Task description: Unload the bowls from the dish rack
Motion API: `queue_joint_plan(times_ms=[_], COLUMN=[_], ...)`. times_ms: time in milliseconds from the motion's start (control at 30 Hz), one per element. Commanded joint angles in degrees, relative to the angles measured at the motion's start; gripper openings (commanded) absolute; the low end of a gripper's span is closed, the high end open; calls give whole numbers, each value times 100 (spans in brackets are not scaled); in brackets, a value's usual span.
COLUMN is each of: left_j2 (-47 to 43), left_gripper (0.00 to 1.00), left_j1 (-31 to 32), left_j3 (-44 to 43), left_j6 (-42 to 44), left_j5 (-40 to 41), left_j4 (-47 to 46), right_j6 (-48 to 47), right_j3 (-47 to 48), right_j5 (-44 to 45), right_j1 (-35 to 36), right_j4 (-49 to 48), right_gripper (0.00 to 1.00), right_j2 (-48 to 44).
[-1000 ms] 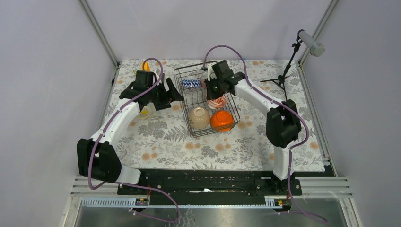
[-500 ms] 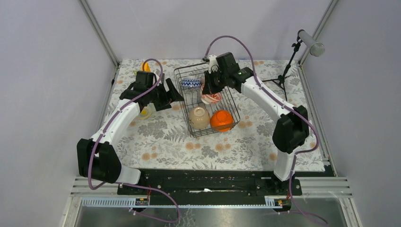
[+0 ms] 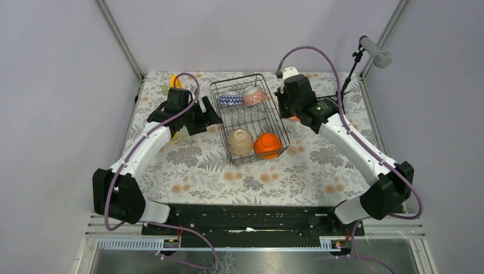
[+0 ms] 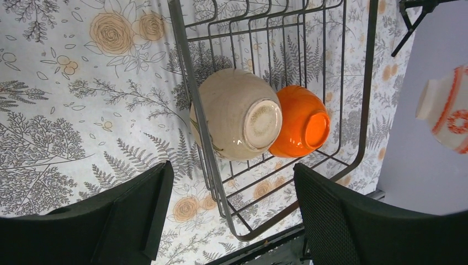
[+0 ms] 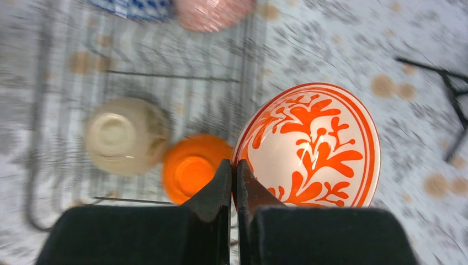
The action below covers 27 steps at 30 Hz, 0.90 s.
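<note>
The black wire dish rack (image 3: 273, 117) stands at the back middle of the floral cloth. It holds a blue-white bowl (image 3: 230, 100) and a pink bowl (image 3: 253, 96) at the back. A beige bowl (image 3: 240, 141) and an orange bowl (image 3: 267, 145) lie overturned at its front. My right gripper (image 3: 291, 109) hangs just right of the rack. It is shut on the rim of a white bowl with red pattern (image 5: 317, 146), which it holds in the air. My left gripper (image 3: 210, 117) is open beside the rack's left wall (image 4: 190, 83), with nothing between its fingers.
A lamp on a black tripod (image 3: 342, 91) stands at the back right corner. A small yellow object (image 3: 175, 80) lies at the back left, behind my left arm. Grey walls and metal posts close in the cloth on three sides.
My right arm lifted the red-patterned bowl out of the rack and swung it right, past the rack's right wall. The pink bowl now shows. My left arm barely moved.
</note>
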<state>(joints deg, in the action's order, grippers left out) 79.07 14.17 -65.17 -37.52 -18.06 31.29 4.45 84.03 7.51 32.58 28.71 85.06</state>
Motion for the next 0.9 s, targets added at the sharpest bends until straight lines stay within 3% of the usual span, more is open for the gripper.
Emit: queue_joint_plan(times_ms=[0, 167, 400, 867], left_j2=[73, 281, 419, 786], left_gripper=[84, 84, 84, 78], left_j1=[242, 430, 455, 637], left_j3=[-340, -449, -505, -333], left_j6=[49, 11, 82, -256], left_j5=[513, 711, 1065, 1303], left_j4=[-70, -62, 57, -69], right_j6=[-207, -93, 205, 331], right_j3=[-640, -1140, -1637, -1697], right_j5=[1843, 2453, 2628, 2410], right_j1=[-7, -25, -281, -869], right_j4=[-253, -326, -862, -1227], right_gripper=[0, 0, 0, 2], right_j2=[-324, -198, 242, 1385])
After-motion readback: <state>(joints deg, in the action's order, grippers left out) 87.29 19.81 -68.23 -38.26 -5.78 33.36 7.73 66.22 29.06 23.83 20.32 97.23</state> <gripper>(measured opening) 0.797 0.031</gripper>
